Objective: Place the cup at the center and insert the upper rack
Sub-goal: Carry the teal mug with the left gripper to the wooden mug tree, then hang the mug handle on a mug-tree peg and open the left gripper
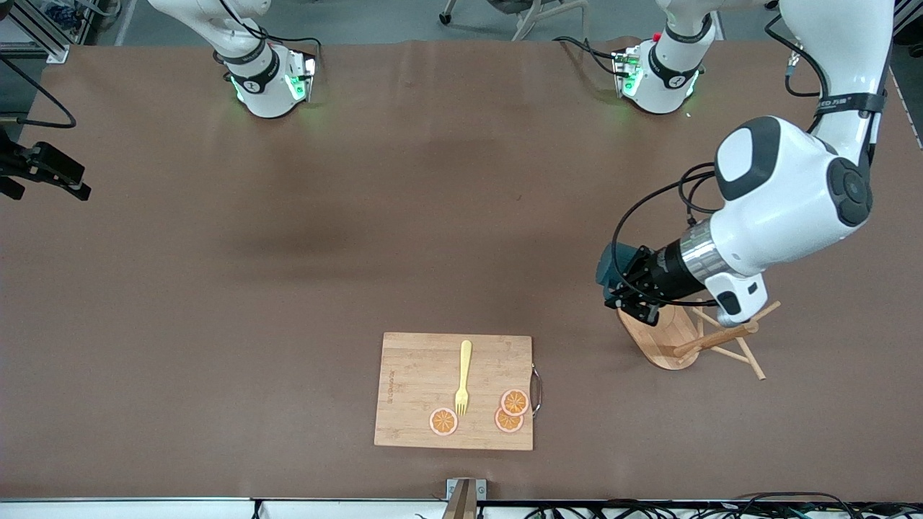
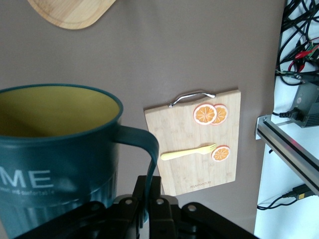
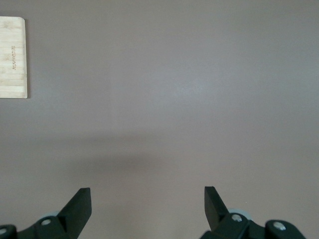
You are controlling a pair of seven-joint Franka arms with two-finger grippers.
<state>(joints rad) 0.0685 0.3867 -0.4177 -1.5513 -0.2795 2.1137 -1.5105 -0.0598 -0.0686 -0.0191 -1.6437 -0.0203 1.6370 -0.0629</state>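
The dark teal cup (image 1: 611, 268) with a mustard-yellow inside (image 2: 55, 107) hangs in the air over the table, just beside the rack's base. My left gripper (image 1: 626, 290) is shut on its thin side handle (image 2: 149, 149), the fingers (image 2: 141, 185) pinching it from both sides. The upper rack (image 1: 667, 339), a wooden stand with an oval base (image 2: 72, 12) and crossing pegs (image 1: 728, 339), stands under the left arm's wrist at that arm's end of the table. My right gripper (image 3: 148, 199) is open over bare table with nothing between its fingers; it shows at the far left edge of the front view.
A bamboo cutting board (image 1: 456, 391) lies near the front edge, with a yellow fork (image 1: 464, 376) and three orange slices (image 1: 513, 402) on it and a metal handle (image 1: 536, 389) on the side toward the rack. A black device (image 1: 43, 169) sits at the right arm's end.
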